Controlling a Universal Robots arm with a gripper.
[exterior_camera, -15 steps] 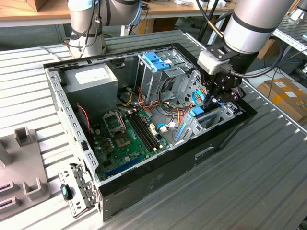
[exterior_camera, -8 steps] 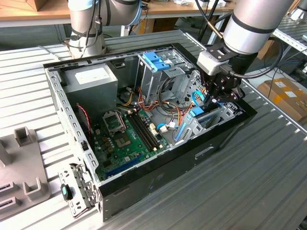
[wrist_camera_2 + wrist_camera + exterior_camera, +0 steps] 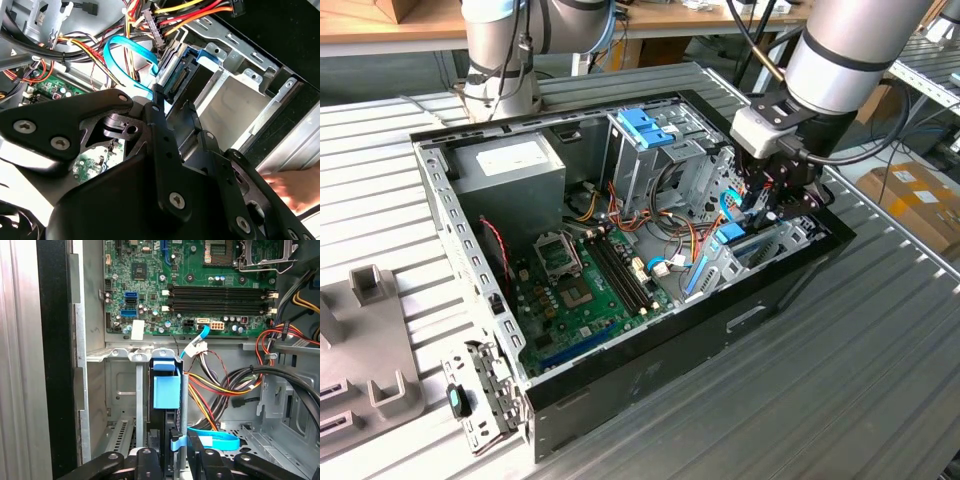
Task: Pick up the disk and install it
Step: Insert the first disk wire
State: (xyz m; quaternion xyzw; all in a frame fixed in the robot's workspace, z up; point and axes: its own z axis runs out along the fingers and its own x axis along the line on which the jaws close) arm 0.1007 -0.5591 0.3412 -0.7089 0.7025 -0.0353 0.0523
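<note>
Ribbed metal bench (image 3: 880, 330) carries an open PC case (image 3: 650, 375), side panel off; near its corner a loose bracket (image 3: 480, 400) lies on the bench. Inside, green motherboard (image 3: 580, 290) w/ RAM slots; grey power supply (image 3: 510, 170) further back. Gripper (image 3: 772, 205) is down in the drive bay at the exterior view's right; its fingers (image 3: 150, 465) are opening at the disk (image 3: 166, 390), which stands on edge in the bay w/ light-blue rail showing. Arm base (image 3: 500, 60) stands behind the case.
</note>
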